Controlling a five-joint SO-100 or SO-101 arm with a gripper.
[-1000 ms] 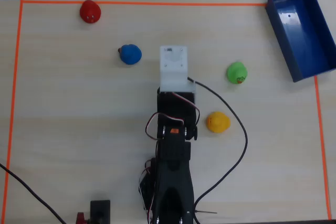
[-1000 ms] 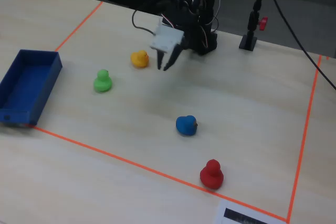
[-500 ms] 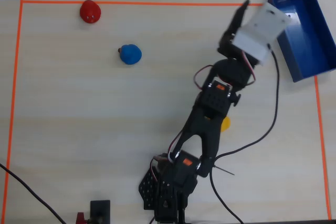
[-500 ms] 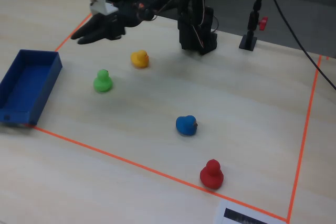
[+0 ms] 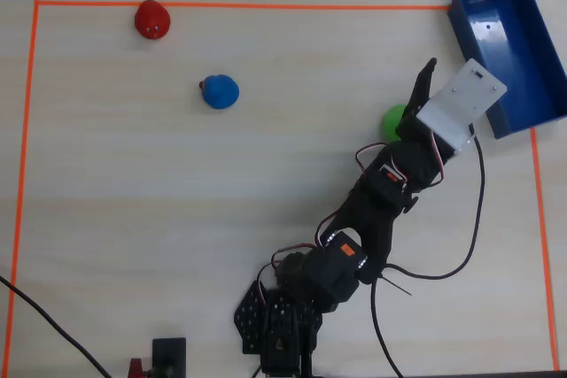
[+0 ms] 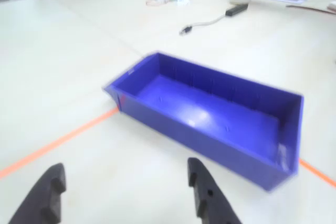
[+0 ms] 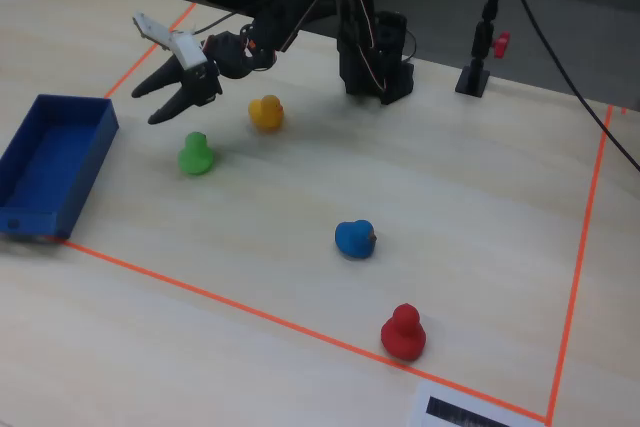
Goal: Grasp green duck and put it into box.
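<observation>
The green duck [image 7: 195, 154] stands on the table between the yellow duck [image 7: 265, 112] and the blue box [image 7: 50, 162]. My gripper [image 7: 146, 107] hangs open in the air just above and behind the green duck, touching nothing. In the overhead view the arm covers most of the green duck [image 5: 391, 119], and one dark finger [image 5: 423, 90] points toward the box [image 5: 509, 50]. The wrist view shows the empty box [image 6: 210, 114] ahead of the open gripper [image 6: 125, 166], with bare table between the fingers. The green duck is out of that view.
A blue duck [image 7: 354, 239] and a red duck [image 7: 404, 333] sit far from the gripper. Orange tape [image 7: 230, 304] outlines the work area. The box lies across the tape corner [image 5: 534, 135]. A black stand [image 7: 476, 72] is beside the arm's base [image 7: 375, 57].
The arm swung from the table's middle toward the box, then drew back and lowered over the green duck. The jaws opened wide.
</observation>
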